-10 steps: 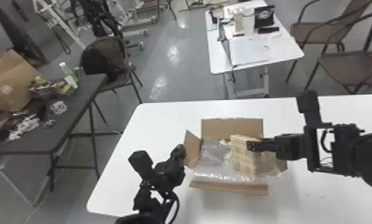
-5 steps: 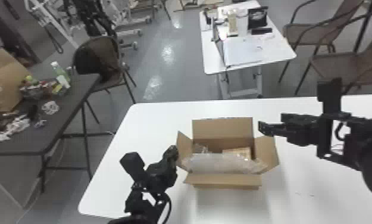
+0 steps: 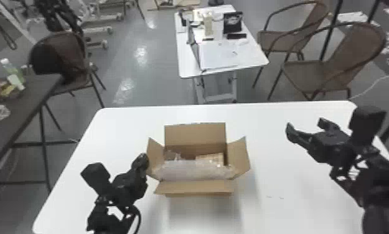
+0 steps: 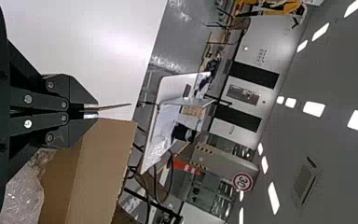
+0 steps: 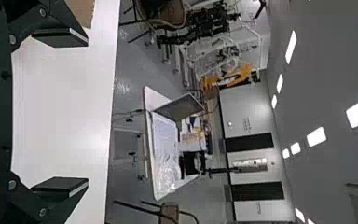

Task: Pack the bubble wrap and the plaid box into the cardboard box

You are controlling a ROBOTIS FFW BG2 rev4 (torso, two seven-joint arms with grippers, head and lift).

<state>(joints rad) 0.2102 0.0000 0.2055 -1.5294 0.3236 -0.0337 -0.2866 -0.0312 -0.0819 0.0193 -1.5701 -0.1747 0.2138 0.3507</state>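
Right of the cardboard box (image 3: 196,188), the right gripper (image 3: 305,123) hovers wide open.

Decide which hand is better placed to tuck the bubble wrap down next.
Probably the right hand: it hovers open and empty beside the cardboard box, while the left hand appears shut on the left flap.

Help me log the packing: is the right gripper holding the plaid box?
No, the right gripper is open with nothing between its fingers, and the plaid box lies inside the cardboard box.
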